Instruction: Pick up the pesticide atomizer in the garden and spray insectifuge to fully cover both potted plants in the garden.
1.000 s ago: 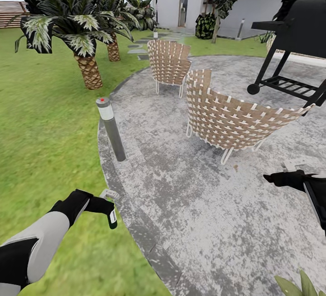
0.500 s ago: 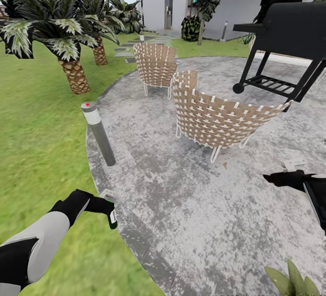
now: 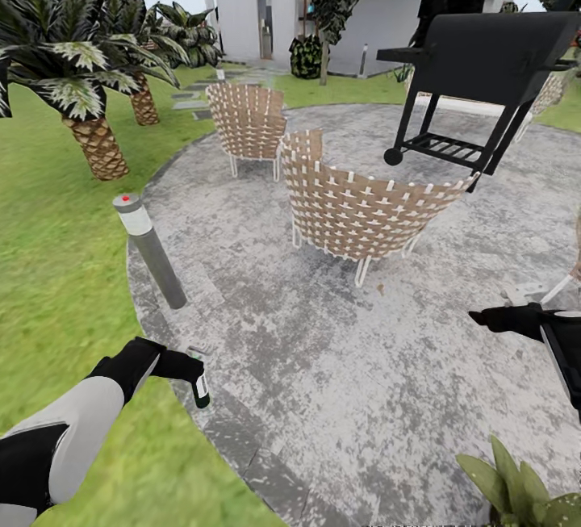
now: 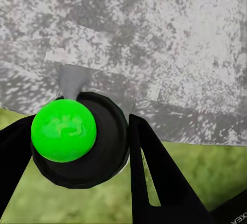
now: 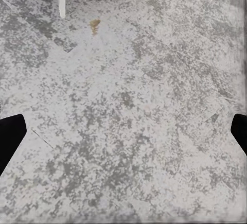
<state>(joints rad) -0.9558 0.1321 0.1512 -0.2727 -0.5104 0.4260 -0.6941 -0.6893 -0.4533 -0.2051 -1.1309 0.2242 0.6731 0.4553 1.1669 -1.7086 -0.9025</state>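
Grey patio (image 3: 339, 365); left hand (image 3: 187, 369) grips pesticide atomizer (image 3: 199, 388); right hand (image 3: 494, 318) empty.

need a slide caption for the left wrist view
Left gripper shut on the spray bottle, seen end-on with a green ball on it, above the patio edge and lawn.

At least three woven chairs (image 3: 246, 119) (image 3: 363, 208), one grill (image 3: 476, 67), one bollard lamp (image 3: 149, 251)

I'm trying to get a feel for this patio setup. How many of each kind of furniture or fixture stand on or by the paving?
Woven chairs: at least 3, the near one, the far one and one cut off at the right edge
Black grill: 1
Grey bollard lamp with a red dot: 1, at the paving's edge
Total: at least 5
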